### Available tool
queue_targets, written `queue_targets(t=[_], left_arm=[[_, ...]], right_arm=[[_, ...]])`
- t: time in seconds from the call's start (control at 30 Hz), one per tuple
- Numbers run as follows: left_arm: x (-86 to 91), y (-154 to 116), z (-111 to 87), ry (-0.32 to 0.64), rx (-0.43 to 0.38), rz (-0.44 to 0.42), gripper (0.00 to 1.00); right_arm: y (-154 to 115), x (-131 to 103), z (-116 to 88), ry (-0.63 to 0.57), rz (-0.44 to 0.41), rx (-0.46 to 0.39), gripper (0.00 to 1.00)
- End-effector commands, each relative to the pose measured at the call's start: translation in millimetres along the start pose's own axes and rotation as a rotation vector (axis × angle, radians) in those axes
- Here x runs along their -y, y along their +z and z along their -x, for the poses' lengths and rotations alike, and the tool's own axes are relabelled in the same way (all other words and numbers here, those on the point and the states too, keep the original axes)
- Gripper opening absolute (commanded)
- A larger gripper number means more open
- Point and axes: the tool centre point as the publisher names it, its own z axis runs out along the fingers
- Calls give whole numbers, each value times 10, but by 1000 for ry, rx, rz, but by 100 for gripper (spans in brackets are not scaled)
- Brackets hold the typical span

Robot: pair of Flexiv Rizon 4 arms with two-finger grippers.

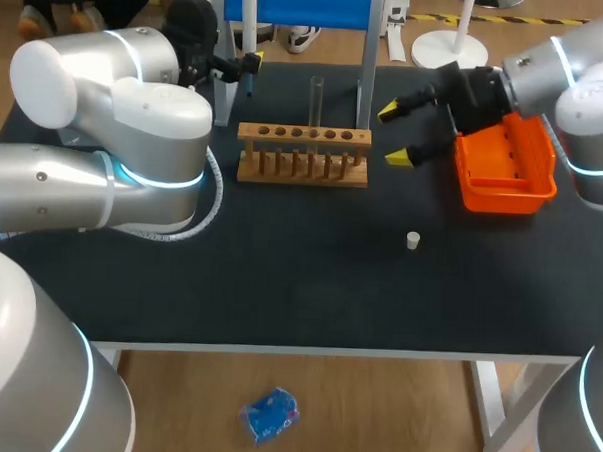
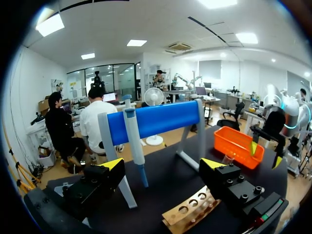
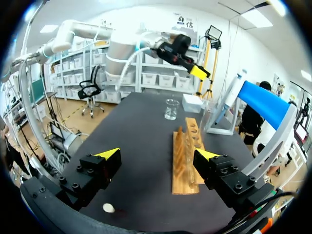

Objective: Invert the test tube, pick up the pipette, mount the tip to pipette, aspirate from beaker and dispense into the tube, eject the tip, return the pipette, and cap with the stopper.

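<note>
- Left wrist view showed the pale, blue-ended pipette point(image 2: 135, 146) hanging from the blue bar of its grey-legged stand point(image 2: 161, 119). It was just ahead of the left gripper point(image 2: 162, 164), its long axis vertical, and nearer one finger than the other.
- That gripper's fingers stood wide apart and held nothing. I judged this arm the nearer one for the pick-up, needing a sideways shift to centre the pipette.
- The stand's slanted leg, just beside the pipette, could catch a finger.
- Head view had the clear glass test tube point(image 1: 316, 102) upright in the slotted wooden rack point(image 1: 303, 154), between the arms.
- The right gripper point(image 1: 393, 134), fingers apart and empty, hung beside the rack, in front of the orange plastic bin point(image 1: 503, 185).
- The small white stopper point(image 1: 413, 240) lay on the black table point(image 1: 279, 275), apart from the rack. The clear glass beaker point(image 3: 171, 108) stood beyond the rack's far end.
</note>
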Motion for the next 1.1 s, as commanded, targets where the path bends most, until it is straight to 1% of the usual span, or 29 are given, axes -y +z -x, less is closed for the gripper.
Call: queue_targets(t=[0.03, 0.07, 0.17, 0.23, 0.53, 0.57, 0.63, 0.7, 0.9, 1.03, 1.1], left_arm=[[-39, 52, 48, -11, -3, -45, 100], [-44, 56, 58, -13, -3, -45, 100], [-48, 64, 77, -18, 7, -48, 100], [-40, 59, 96, -23, 40, -55, 100], [-40, 59, 96, -23, 40, -55, 100], [-76, 20, 124, -34, 37, -36, 100], [-146, -56, 192, -38, 48, -34, 100], [-207, -149, 245, -49, 34, -22, 100], [-349, -452, 443, -60, 29, 1, 100], [-456, -642, 578, -52, 37, 30, 100], [-505, -744, 635, -47, 26, 45, 100]], right_arm=[[-87, -68, -179, -3, 7, 24, 100], [-89, -77, -185, -8, 17, 15, 100], [-77, -79, -202, -13, 1, 10, 100], [-75, -77, -204, -18, -5, 9, 100], [-75, -77, -204, -18, -5, 9, 100], [-75, -77, -204, -18, -5, 9, 100], [-75, -77, -204, -18, -5, 9, 100], [-56, -85, -216, -16, 0, -7, 100], [123, -93, -419, 1, 0, -64, 100], [278, -79, -630, 22, -14, -94, 100], [338, -63, -726, 45, 3, -105, 100]])
